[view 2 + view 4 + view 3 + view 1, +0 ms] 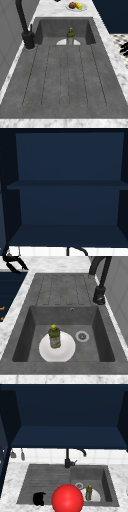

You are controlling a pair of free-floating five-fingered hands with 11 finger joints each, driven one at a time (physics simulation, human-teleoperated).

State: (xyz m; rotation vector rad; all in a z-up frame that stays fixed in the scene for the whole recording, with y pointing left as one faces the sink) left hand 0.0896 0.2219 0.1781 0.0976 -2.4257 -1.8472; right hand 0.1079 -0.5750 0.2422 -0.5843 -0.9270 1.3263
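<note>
Grey sink (27,484) under open navy cabinet (67,203). My left hand (38,498) hovers at sink's 7 o'clock rim, fingers curled, holding nothing. Bottle (54,336) upright on white plate (66,352) in basin, at hand's 3 o'clock, untouched. Red ball (67,498) between us. Nothing grasped yet.

One bottle (54,337), one plate (67,352).

No readable text, brand or number for you. Green bottle (54,337) on white plate (67,352), sink basin's front half: label present, print illegible.
</note>
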